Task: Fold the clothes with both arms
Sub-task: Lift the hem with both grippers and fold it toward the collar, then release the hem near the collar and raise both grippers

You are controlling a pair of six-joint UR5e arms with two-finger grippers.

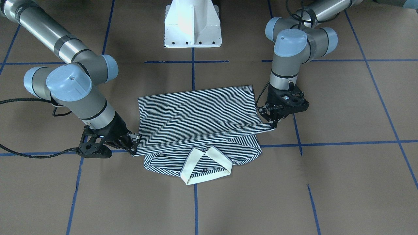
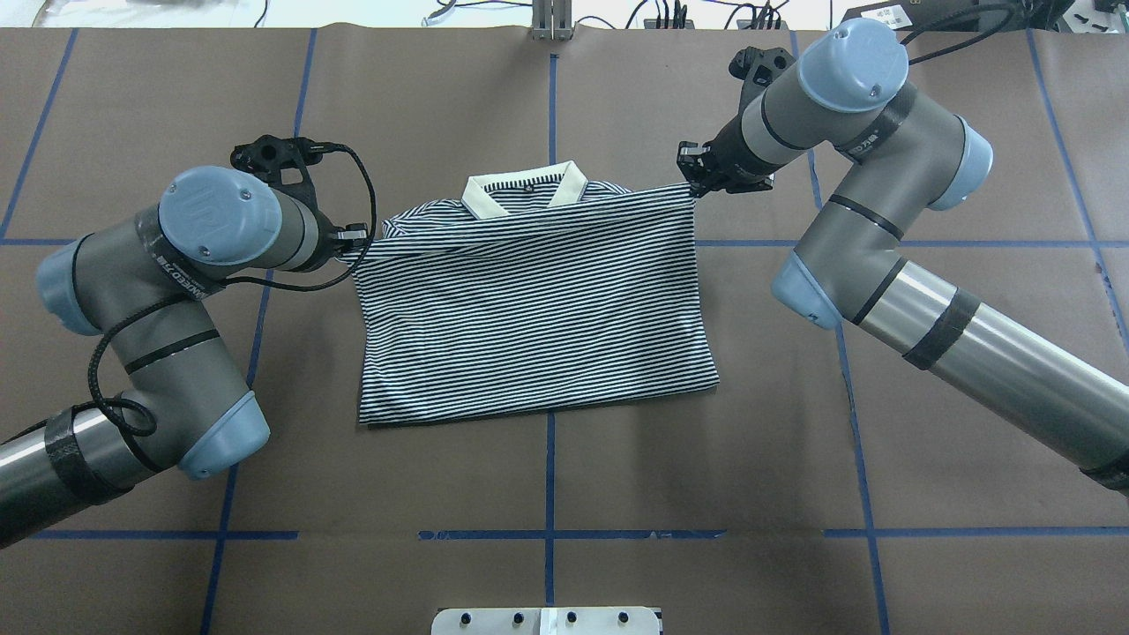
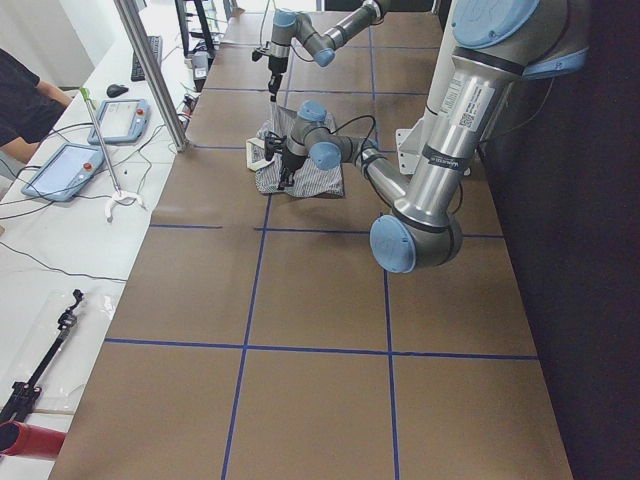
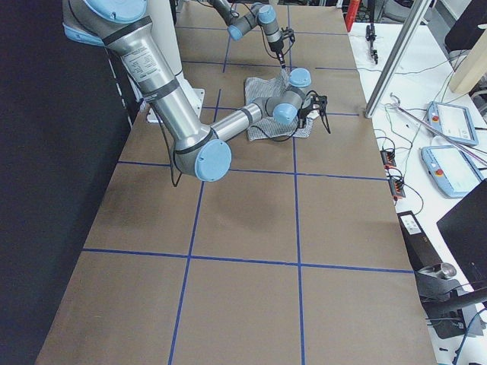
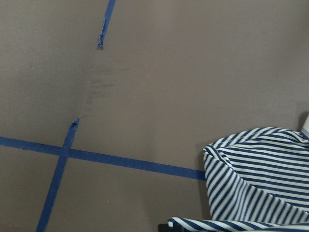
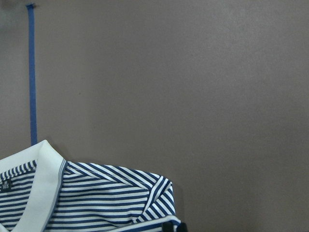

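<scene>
1. The polo shirt [image 2: 529,309] lay doubled over mid-counter [image 2: 706,485], long axis left to right, collar [image 2: 482,197] at the far edge.
2. The left arm [image 2: 220,229] had its jaws clamped on the top layer's far left corner; the right arm [image 2: 847,70] had its jaws clamped on the far right corner.
3. Neither arm looked nearer.

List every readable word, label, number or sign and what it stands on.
Nothing reads with certainty.
On the left arm: white lettering, too blurred.
On the right arm: white lettering, too small.
On the neck tag of the polo shirt: perhaps "165", blurred.
On the left arm's sticker: too small.
</scene>
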